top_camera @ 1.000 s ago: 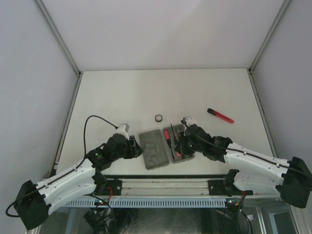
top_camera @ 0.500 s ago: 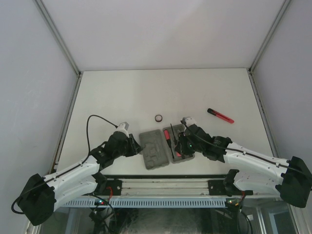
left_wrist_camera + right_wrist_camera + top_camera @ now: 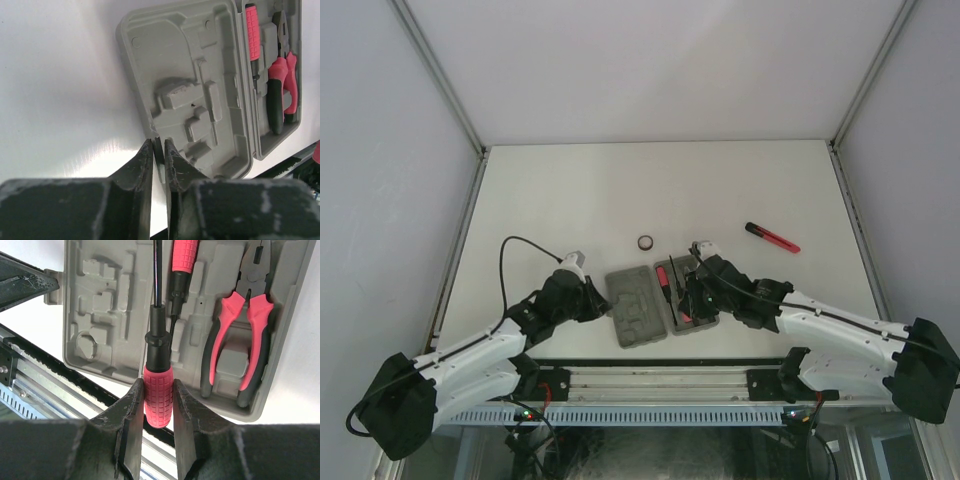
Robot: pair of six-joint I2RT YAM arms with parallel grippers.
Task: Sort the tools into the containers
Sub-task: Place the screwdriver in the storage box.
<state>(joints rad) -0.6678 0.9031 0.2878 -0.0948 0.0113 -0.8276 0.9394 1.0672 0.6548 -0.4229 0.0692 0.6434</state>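
Note:
The grey case (image 3: pixel 638 310) lies open near the table's front edge. In its right half lie the red-handled pliers (image 3: pixel 244 335) and a red-handled screwdriver (image 3: pixel 184 252). Just over that half, my right gripper (image 3: pixel 158 386) is shut on a second screwdriver (image 3: pixel 158 365) by its red handle, shaft pointing away across the case. My left gripper (image 3: pixel 159 143) is shut on the rim of the case's left half (image 3: pixel 200 75). A black ring (image 3: pixel 645 241) lies behind the case. To the right, a slim red-black stick tool (image 3: pixel 772 237) rests on the table.
The case sits close to the table's near edge, with the arms' metal mounting rail (image 3: pixel 660 380) right below it. A black cable (image 3: pixel 515 243) loops over the table by the left arm. Frame posts and walls bound the table on three sides.
My left gripper sank a little at the case's left edge and closed its jaws on the rim. The right arm and its screwdriver have barely moved.

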